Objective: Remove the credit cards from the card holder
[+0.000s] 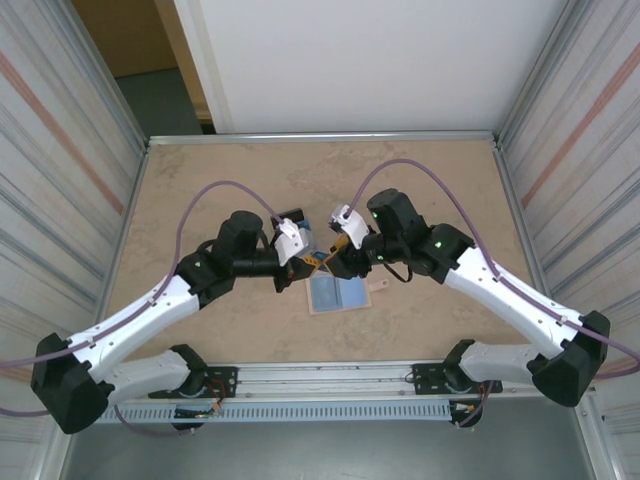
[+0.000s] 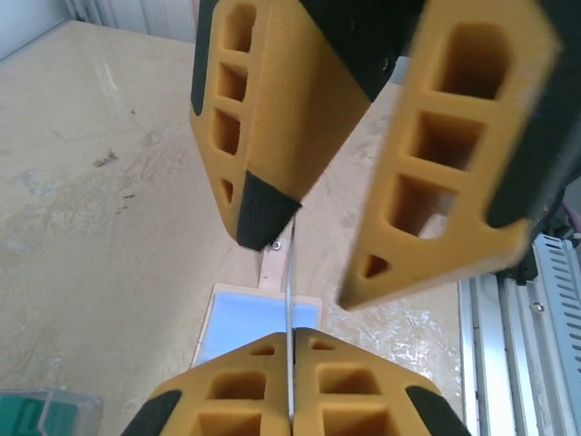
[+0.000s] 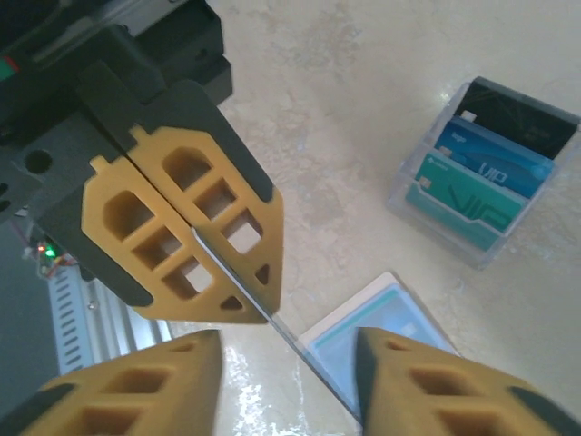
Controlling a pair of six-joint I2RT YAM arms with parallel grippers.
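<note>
The card holder lies open on the table under both grippers, its light-blue inner faces up and its tan tab pointing right. My left gripper is shut on a thin credit card, seen edge-on and held above the holder. My right gripper is open, one finger on each side of that card without pinching it. In the top view the left gripper and right gripper meet tip to tip over the holder.
A clear tray of black, blue and teal cards stands just beyond the holder, its corner also in the left wrist view. The metal rail runs along the near table edge. Corrugated walls close in both sides.
</note>
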